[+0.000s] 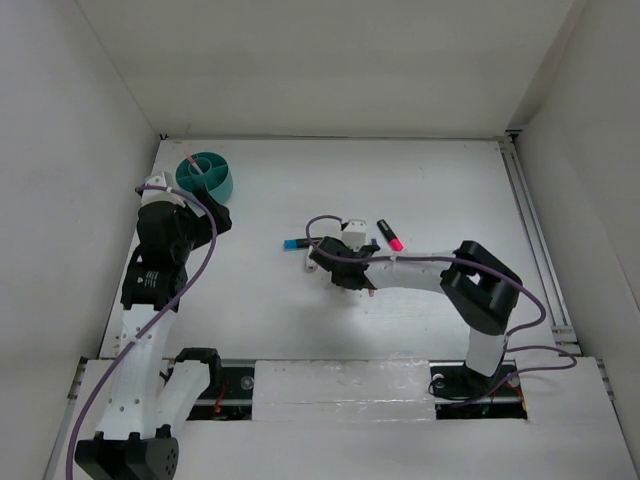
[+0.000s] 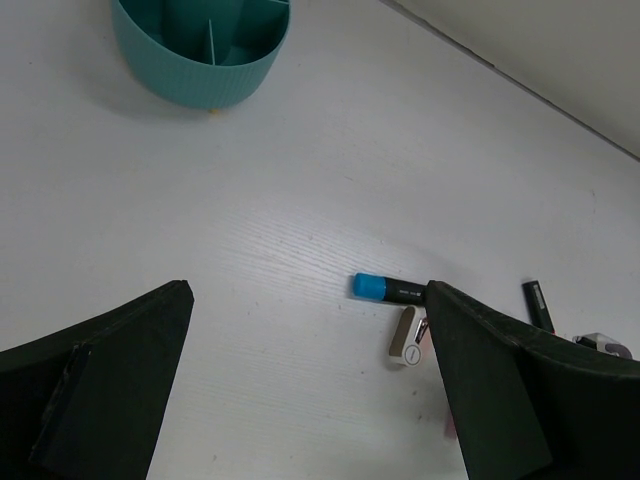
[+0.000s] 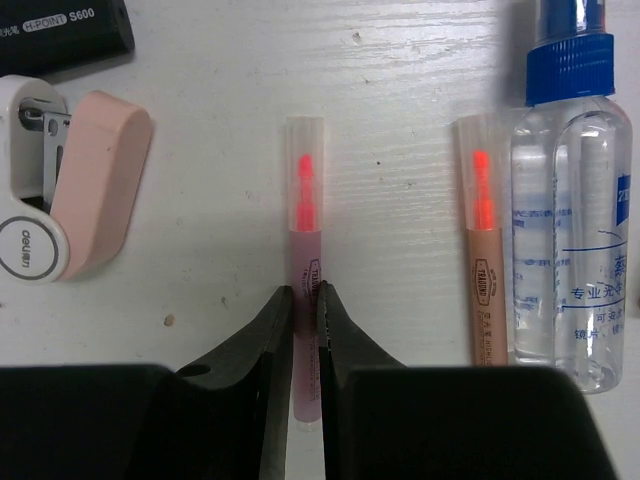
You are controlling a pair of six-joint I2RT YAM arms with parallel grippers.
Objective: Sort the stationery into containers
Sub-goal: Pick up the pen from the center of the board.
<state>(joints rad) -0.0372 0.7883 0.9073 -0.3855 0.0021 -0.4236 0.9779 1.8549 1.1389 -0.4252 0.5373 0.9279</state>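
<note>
Pink pen (image 3: 304,250) tight between black fingertips (image 3: 279,315) of right gripper (image 3: 305,298)

Wrist view: pen (image 3: 305,250) btwn stapler (image 3: 75,190) (left) & bottle (image 3: 570,230); tub (image 1: 205,175) well apart.

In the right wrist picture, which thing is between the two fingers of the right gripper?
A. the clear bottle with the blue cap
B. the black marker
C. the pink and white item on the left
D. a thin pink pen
D: the right gripper has a finger against each side of the thin pink pen, while the clear bottle and the black marker lie apart from it.
</note>
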